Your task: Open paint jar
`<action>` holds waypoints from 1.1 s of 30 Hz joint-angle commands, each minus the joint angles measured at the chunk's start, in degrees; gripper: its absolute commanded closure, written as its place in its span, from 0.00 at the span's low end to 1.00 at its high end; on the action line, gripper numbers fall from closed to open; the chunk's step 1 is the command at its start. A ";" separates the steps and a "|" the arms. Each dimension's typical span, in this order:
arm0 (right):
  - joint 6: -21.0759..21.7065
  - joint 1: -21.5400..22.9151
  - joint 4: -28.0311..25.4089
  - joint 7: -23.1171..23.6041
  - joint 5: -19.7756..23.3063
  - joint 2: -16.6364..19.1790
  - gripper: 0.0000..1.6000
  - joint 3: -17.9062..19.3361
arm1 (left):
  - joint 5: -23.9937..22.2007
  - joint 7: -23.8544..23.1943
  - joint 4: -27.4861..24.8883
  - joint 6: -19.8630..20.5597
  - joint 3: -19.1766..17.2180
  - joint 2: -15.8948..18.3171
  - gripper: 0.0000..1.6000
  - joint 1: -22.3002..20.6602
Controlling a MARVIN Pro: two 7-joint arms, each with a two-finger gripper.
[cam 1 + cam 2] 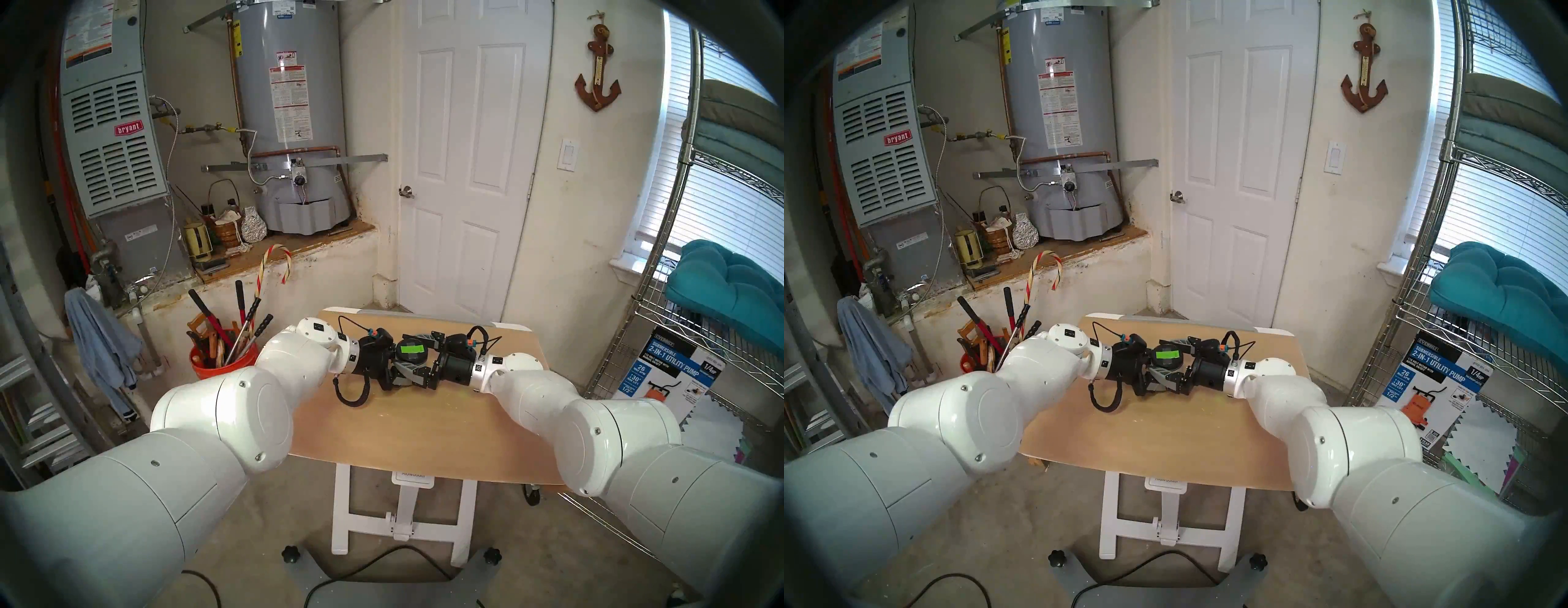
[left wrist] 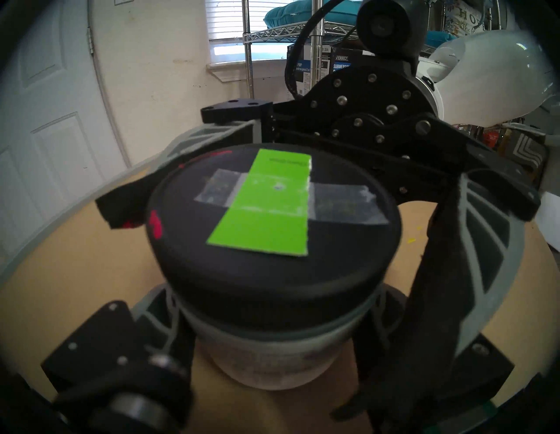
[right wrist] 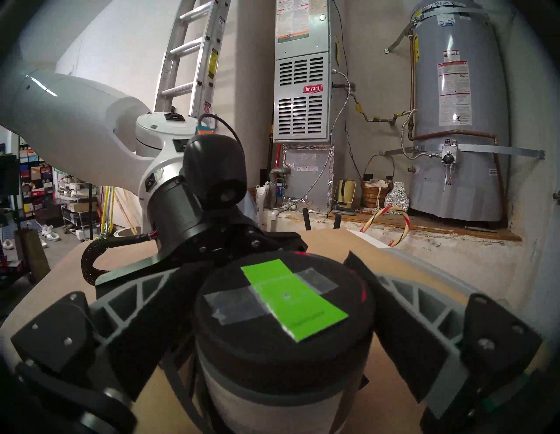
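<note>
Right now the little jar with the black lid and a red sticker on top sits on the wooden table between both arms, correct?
Nearly: the sticker is bright green, not red, as the left wrist view shows. The jar with its black lid does sit on the wooden table between both arms.

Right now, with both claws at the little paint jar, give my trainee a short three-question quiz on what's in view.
1. True or false: the black round lid with the green strip is off the squat grey-labelled paint jar.
2. What does the left claw clamp? A the lid; B the jar's body; C nothing.
3. Fill in: the right claw stands ____ around the lid.
Key: 1 false; 2 B; 3 open.
</note>
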 commanded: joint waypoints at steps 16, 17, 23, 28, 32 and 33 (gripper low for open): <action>0.65 0.98 -0.39 5.99 0.24 0.83 0.00 -0.78 | -0.13 -1.46 -0.38 0.15 -0.33 -0.39 1.00 -1.59; 0.69 1.02 -0.41 6.06 0.26 0.90 0.00 -0.80 | -0.12 -1.50 -0.38 0.16 -0.36 -0.38 1.00 -1.58; 0.93 1.19 -0.50 6.47 0.42 1.20 0.00 -0.87 | -0.06 -1.75 -0.40 0.20 -0.53 -0.33 1.00 -1.57; 1.05 1.26 -0.50 6.83 0.48 1.38 0.18 -0.99 | 0.01 -1.94 -0.40 0.22 -0.66 -0.32 1.00 -1.56; 1.06 1.27 -0.50 6.96 0.55 1.44 0.26 -1.11 | 0.10 -1.92 -0.38 0.27 -0.78 -0.38 1.00 -1.54; 1.06 1.27 -0.50 6.96 0.55 1.44 0.26 -1.11 | 0.10 -1.92 -0.38 0.27 -0.78 -0.38 1.00 -1.54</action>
